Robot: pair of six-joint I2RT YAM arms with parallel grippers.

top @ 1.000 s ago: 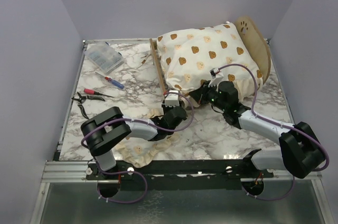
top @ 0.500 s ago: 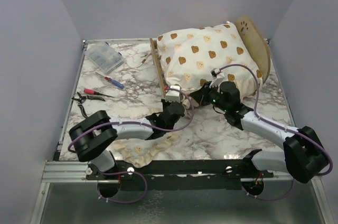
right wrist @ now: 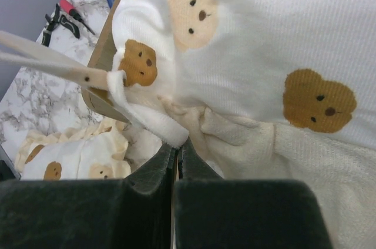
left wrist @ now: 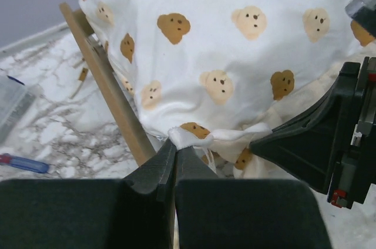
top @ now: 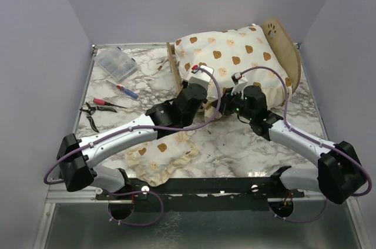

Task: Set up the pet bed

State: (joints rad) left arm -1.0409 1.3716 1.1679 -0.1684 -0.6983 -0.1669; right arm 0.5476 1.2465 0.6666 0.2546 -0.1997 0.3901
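The pet bed stands at the back right in the top view, with its paw-print headboard [top: 283, 39] and low footboard [top: 175, 76]. The large bear-print cushion [top: 232, 55] lies bunched on it and hides the base. My left gripper [top: 205, 103] is shut on a thin fabric tie of the cushion, next to the footboard [left wrist: 108, 93]. My right gripper [top: 228, 103] is shut on a thin fabric tie too, lower down. The small matching pillow [top: 161, 154] lies on the table under my left arm.
A clear parts box [top: 116, 64], a red-and-blue screwdriver [top: 125, 90] and black pliers [top: 95, 110] lie at the left of the marble table. Grey walls close in the sides and back. The left gripper is higher than the right one.
My left arm has stretched forward and risen, pulling a fabric tie of the cushion up. The small pillow now lies uncovered. The right gripper has shifted slightly up.
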